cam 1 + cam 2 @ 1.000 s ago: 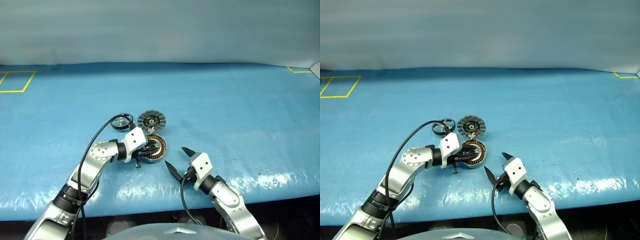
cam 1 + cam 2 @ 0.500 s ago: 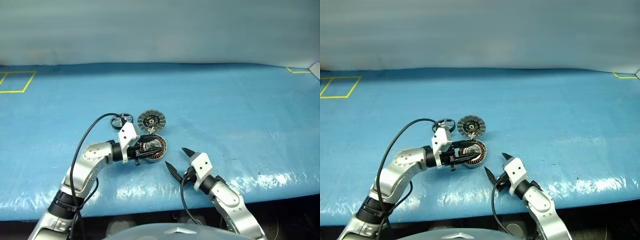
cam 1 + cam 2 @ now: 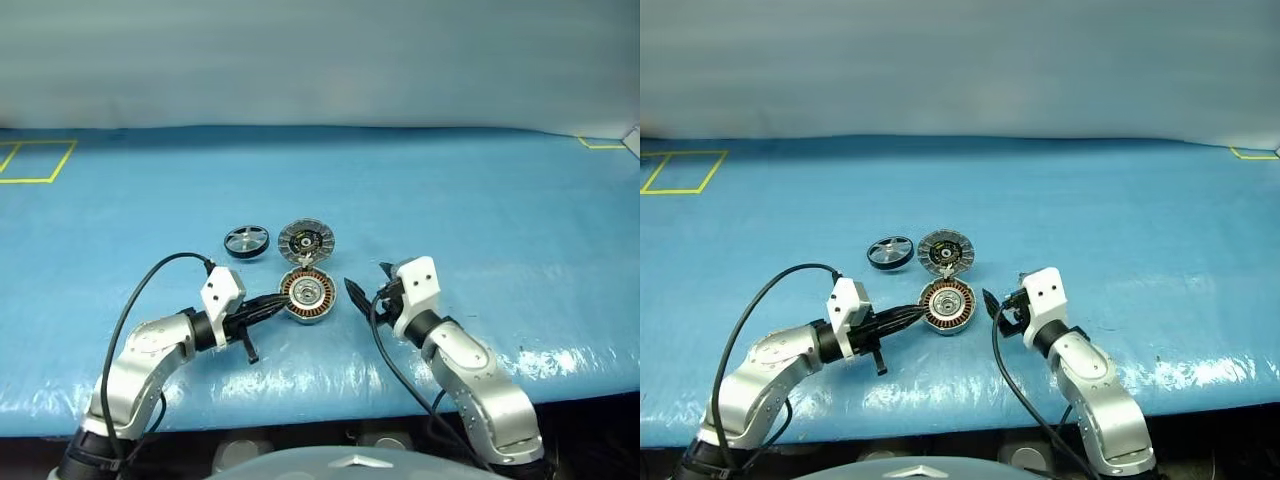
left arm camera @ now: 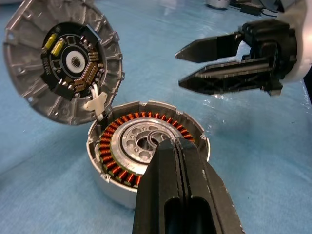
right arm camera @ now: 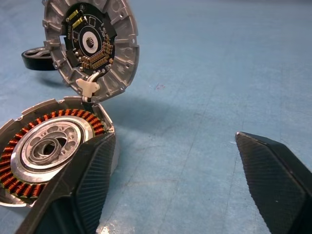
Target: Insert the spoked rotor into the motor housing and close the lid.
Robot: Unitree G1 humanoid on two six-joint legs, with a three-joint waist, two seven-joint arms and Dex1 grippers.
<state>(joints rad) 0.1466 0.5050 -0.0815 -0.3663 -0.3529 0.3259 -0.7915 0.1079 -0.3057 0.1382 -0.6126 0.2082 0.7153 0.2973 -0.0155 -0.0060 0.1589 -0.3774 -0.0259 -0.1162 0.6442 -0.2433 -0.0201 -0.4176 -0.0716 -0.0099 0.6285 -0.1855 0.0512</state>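
Note:
The motor housing [image 3: 307, 294] lies open on the blue mat, its copper windings ringing a silver hub. Its lid [image 3: 305, 240] stands hinged up at the far edge, dark inner face showing. The spoked rotor [image 3: 246, 241] lies flat to the left of the lid. My left gripper [image 3: 272, 304] is shut and holds nothing, its tip at the housing's left rim [image 4: 112, 187]. To the right of the housing my right gripper [image 3: 367, 282] is open and empty. One of its fingers [image 5: 92, 170] is close beside the housing wall, apart from it.
The blue mat [image 3: 480, 200] runs wide to the back and right. Yellow tape marks sit at the far left [image 3: 30, 163] and far right [image 3: 600, 142] corners. The mat's front edge [image 3: 330, 385] is close below both arms.
My left gripper drew back leftward off the housing and shut. My right gripper rose and moved forward to the housing's right side. The rotor, housing and lid stayed put.

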